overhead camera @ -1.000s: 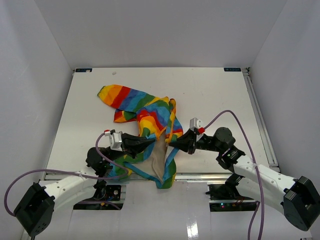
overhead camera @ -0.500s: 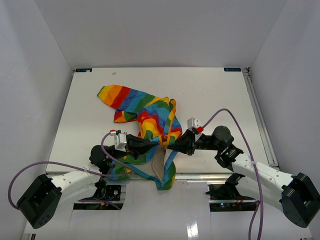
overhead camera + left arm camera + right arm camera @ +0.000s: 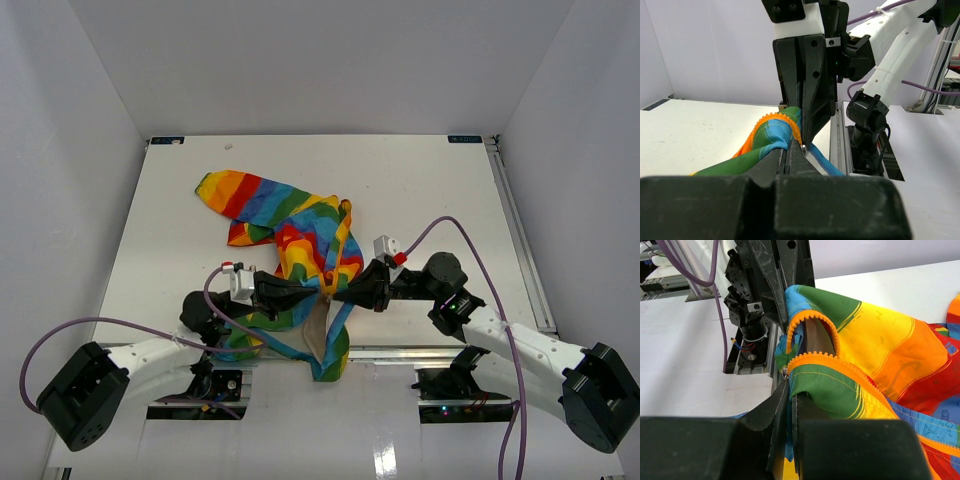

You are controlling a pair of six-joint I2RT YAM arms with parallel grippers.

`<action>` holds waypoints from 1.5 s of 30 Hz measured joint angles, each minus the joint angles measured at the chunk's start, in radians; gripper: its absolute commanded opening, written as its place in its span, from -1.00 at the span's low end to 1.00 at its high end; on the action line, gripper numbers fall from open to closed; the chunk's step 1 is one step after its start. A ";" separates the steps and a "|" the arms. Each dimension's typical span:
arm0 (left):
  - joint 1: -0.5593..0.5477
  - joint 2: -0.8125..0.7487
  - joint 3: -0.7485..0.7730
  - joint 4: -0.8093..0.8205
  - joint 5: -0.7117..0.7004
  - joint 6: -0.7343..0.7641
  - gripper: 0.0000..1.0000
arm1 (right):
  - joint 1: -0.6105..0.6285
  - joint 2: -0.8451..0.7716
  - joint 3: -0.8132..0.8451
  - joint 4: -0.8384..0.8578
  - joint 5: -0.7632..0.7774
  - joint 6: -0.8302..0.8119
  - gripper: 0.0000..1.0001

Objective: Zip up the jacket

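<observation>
Tip to tip, left end effector (image 3: 317, 290) and right end effector (image 3: 336, 296), each pinched shut on the orange zipper edge (image 3: 812, 358) of the jacket (image 3: 290, 215), striped fabric trailing beyond them

Rainbow-striped soft fabric jacket (image 3: 290, 215): one. White flat desk (image 3: 440, 190): one.

White-and-black jointed robot arms: two, namely left arm (image 3: 140, 358) and right arm (image 3: 520, 350).

Black two-finger tools: two, namely left tool (image 3: 318, 290) and right tool (image 3: 336, 295).

Thin purple cables: two, namely left cable (image 3: 60, 345) and right cable (image 3: 470, 235).

Rows of orange zipper teeth, right wrist view: two, namely upper row (image 3: 812, 315) and lower row (image 3: 840, 365).

Small dark-blue labels at the desk's far edge: two, namely far-left label (image 3: 165, 141) and far-right label (image 3: 466, 138).
</observation>
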 measured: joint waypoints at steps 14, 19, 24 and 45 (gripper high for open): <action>0.000 0.054 -0.003 0.024 0.027 -0.005 -1.00 | 0.001 0.004 0.001 0.016 -0.009 0.012 -0.84; 0.000 0.058 -0.007 0.024 0.036 -0.012 -1.00 | 0.001 0.018 0.001 0.016 -0.009 0.012 -0.85; 0.000 0.059 -0.007 0.024 0.042 -0.018 -1.00 | 0.001 0.022 0.001 0.016 -0.009 0.012 -0.85; 0.000 0.072 -0.008 0.024 0.042 0.034 -1.00 | 0.003 0.011 0.001 0.015 0.038 0.013 -0.85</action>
